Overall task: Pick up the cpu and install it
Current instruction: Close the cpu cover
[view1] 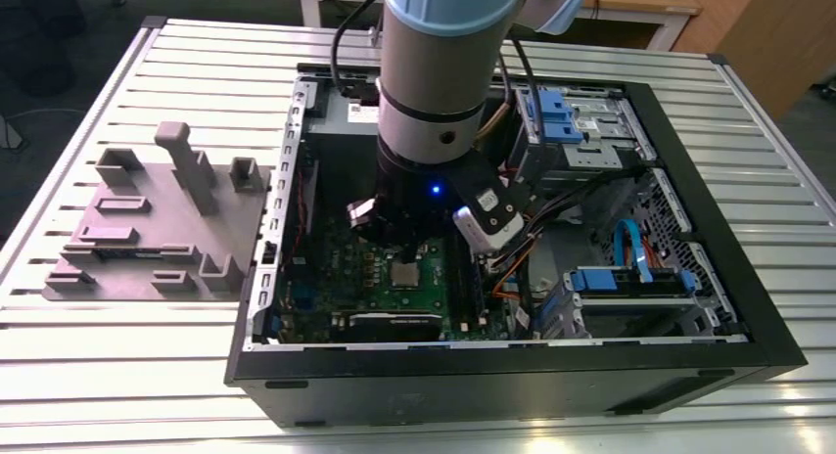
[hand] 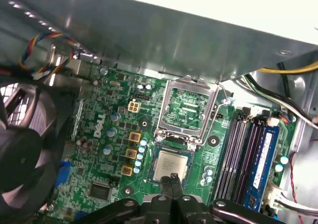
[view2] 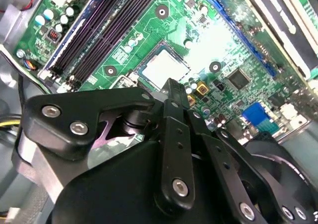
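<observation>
In the exterior view, the grey arm reaches down into the open black computer case (view1: 523,376), which lies on the slatted aluminium surface (view1: 131,376); a grey moulded parts fixture (view1: 144,239) sits on the exterior view's left, well apart from the case. The cpu (view1: 406,271), a small flat square chip with a silver-grey metal top, lies on the green motherboard (view1: 343,263) just beneath the arm's end.

In the second wrist view, the black tool (view2: 172,83) has its fingers drawn together with nothing between them; its tip hangs just over one edge of the cpu (view2: 161,67), and whether it touches cannot be told. The chip's top is pale, smooth and glaring under the light.

In the first wrist view, the tool (hand: 173,176) again looks closed and empty, at the cpu's (hand: 171,165) near edge. The chip sits flat and square in its socket beside the dark memory slots (hand: 243,149), while the hinged metal retaining frame (hand: 191,81) stands swung open, not over the chip. By this lie the cpu appears seated, not carried; the frame is not yet clamped down.
</observation>
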Tool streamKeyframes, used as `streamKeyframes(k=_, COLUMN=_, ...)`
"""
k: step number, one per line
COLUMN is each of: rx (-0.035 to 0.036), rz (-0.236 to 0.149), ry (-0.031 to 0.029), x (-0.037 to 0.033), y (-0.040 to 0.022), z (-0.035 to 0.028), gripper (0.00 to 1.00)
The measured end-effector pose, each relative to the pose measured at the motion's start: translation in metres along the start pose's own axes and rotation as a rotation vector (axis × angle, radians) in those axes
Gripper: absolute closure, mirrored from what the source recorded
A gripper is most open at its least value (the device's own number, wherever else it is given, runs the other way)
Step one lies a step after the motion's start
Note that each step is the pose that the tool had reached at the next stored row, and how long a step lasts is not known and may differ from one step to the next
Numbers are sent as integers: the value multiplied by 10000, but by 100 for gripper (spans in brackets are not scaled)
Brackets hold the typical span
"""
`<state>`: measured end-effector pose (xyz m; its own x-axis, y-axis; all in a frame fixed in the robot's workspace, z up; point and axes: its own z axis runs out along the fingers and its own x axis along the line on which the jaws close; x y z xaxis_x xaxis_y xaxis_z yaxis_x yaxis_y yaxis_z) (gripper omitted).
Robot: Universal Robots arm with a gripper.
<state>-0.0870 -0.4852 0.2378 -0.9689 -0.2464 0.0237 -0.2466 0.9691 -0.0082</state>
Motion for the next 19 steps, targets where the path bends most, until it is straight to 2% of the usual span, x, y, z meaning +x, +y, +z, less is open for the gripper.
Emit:
streamKeyframes(k=7, rx=22, rz=-984, ry=-8, x=-2, y=0, z=4, gripper=90)
streamKeyframes(k=19, rx=73, rz=-3132, ry=-26, x=-2, y=0, z=10, gripper=90)
